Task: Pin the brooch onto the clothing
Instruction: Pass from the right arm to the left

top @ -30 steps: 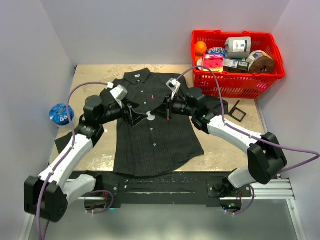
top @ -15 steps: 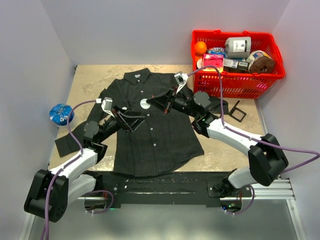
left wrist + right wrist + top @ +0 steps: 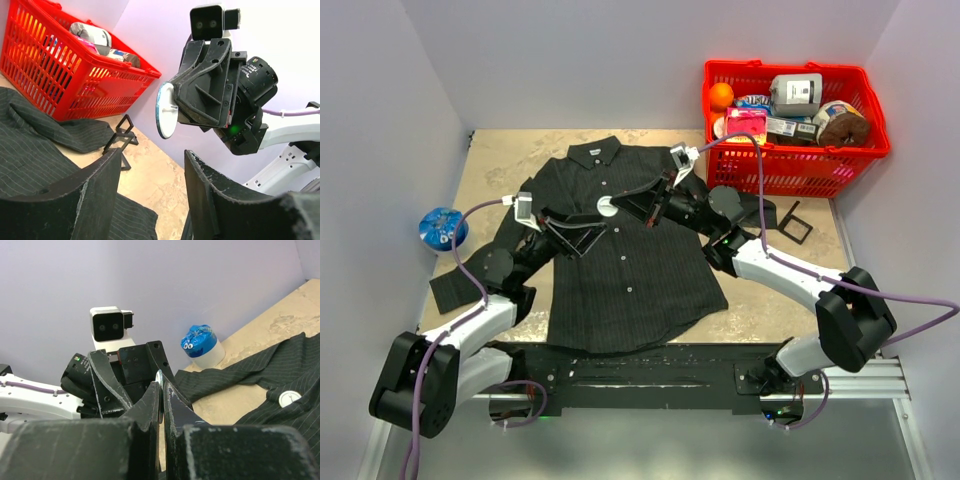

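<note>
The clothing, a dark pinstriped shirt (image 3: 630, 285), lies flat on the table, collar to the back; it also shows in the left wrist view (image 3: 30, 150) and the right wrist view (image 3: 260, 370). My right gripper (image 3: 616, 207) is shut on the brooch (image 3: 607, 208), a thin white disc held on edge above the shirt's chest. From the left wrist the brooch (image 3: 165, 111) faces me; from the right wrist only its rim (image 3: 160, 376) peeks between the fingers. My left gripper (image 3: 585, 236) hovers open just left of it, tilted up, nothing between its fingers (image 3: 95, 200).
A red basket (image 3: 790, 172) full of groceries stands at the back right, with a small black stand (image 3: 795, 222) beside it. A blue-lidded cup (image 3: 442, 228) sits by the left wall. A small pale round piece (image 3: 289, 398) rests on the shirt.
My right gripper has lifted the brooch higher. The left arm has tipped upward, and its jaws have narrowed.
</note>
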`<act>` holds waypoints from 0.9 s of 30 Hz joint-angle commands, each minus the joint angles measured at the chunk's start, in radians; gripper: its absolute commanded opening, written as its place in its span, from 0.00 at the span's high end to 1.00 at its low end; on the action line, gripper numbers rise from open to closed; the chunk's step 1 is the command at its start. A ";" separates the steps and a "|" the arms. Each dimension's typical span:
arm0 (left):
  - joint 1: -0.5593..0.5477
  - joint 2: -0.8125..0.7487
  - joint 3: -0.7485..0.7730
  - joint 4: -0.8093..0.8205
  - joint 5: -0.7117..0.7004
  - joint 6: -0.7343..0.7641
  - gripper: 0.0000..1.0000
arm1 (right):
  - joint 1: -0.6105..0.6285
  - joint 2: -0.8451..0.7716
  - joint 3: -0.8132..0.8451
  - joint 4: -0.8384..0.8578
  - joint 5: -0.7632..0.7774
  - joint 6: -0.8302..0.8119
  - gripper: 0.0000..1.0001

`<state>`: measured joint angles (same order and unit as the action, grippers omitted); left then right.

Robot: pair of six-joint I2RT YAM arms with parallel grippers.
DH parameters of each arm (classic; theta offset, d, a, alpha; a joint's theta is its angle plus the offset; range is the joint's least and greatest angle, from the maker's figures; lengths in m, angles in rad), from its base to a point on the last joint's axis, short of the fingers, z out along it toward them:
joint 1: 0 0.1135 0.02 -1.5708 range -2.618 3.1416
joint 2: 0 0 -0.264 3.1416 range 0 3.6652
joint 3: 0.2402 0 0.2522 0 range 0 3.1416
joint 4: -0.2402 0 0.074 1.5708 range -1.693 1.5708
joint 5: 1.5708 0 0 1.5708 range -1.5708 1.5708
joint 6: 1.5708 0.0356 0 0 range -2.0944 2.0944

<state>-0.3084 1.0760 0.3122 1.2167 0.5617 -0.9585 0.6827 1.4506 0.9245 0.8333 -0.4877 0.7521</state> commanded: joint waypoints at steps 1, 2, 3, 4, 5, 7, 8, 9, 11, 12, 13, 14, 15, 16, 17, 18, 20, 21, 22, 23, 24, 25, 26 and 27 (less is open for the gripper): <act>-0.003 0.004 0.025 0.076 -0.029 -0.016 0.44 | 0.011 -0.013 0.000 0.058 0.012 0.001 1.00; -0.003 0.002 0.033 0.078 -0.031 -0.019 0.46 | 0.009 -0.012 0.000 0.058 0.014 0.003 1.00; -0.003 0.005 0.036 0.079 -0.031 -0.020 0.46 | 0.012 -0.012 0.000 0.059 0.014 0.003 1.00; -0.003 0.007 0.037 0.078 -0.031 -0.019 0.47 | 0.012 -0.012 -0.001 0.059 0.014 0.001 1.00; -0.003 0.009 0.042 0.078 -0.031 -0.019 0.47 | 0.014 -0.012 -0.001 0.059 0.014 0.001 1.00; -0.003 0.013 0.045 0.078 -0.034 -0.020 0.49 | 0.017 -0.012 -0.003 0.059 0.014 0.001 1.00; -0.003 0.015 0.048 0.078 -0.036 -0.019 0.49 | 0.017 -0.012 -0.003 0.059 0.012 0.003 1.00; -0.003 0.015 0.051 0.078 -0.034 -0.020 0.50 | 0.017 -0.013 -0.004 0.061 0.014 0.001 1.00; -0.003 0.021 0.057 0.079 -0.036 -0.023 0.53 | 0.018 -0.013 -0.006 0.059 0.015 0.001 1.00; -0.003 0.022 0.060 0.083 -0.034 -0.026 0.54 | 0.018 -0.015 -0.006 0.058 0.015 0.001 1.00; -0.003 0.025 0.061 0.087 -0.033 -0.028 0.55 | 0.020 -0.015 -0.006 0.058 0.015 0.000 1.00; -0.003 0.027 0.065 0.087 -0.029 -0.029 0.55 | 0.018 -0.013 -0.006 0.056 0.015 0.000 1.00; -0.003 0.027 0.067 0.087 -0.031 -0.029 0.55 | 0.020 -0.013 -0.006 0.055 0.015 -0.002 1.00; -0.003 0.030 0.068 0.089 -0.031 -0.031 0.56 | 0.018 -0.013 -0.006 0.056 0.015 0.000 1.00; -0.003 0.032 0.067 0.092 -0.031 -0.032 0.56 | 0.020 -0.012 -0.004 0.056 0.015 -0.002 1.00; -0.003 0.033 0.067 0.095 -0.031 -0.036 0.56 | 0.020 -0.010 -0.004 0.055 0.014 0.000 1.00; -0.003 0.039 0.073 0.104 -0.025 -0.039 0.60 | 0.020 -0.002 -0.003 0.056 0.012 -0.002 1.00; -0.003 0.042 0.074 0.106 -0.023 -0.039 0.62 | 0.021 -0.002 -0.003 0.059 0.012 0.000 1.00; -0.003 0.042 0.074 0.107 -0.023 -0.040 0.64 | 0.021 -0.001 -0.003 0.058 0.012 0.001 1.00; -0.003 0.045 0.074 0.107 -0.022 -0.042 0.64 | 0.021 -0.001 -0.001 0.058 0.012 0.001 1.00; -0.003 0.045 0.074 0.109 -0.022 -0.042 0.65 | 0.020 -0.001 -0.001 0.059 0.012 0.000 1.00; -0.003 0.047 0.074 0.109 -0.023 -0.042 0.66 | 0.021 0.002 0.000 0.059 0.012 0.001 1.00; -0.003 0.048 0.076 0.109 -0.022 -0.042 0.68 | 0.020 0.004 0.000 0.056 0.012 0.000 1.00; -0.003 0.050 0.077 0.109 -0.020 -0.043 0.70 | 0.021 0.007 0.002 0.055 0.009 0.000 1.00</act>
<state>-0.3084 1.1191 0.3500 1.2678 0.5442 -1.0031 0.6956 1.4521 0.9245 0.8383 -0.4877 0.7521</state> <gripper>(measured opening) 0.333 0.023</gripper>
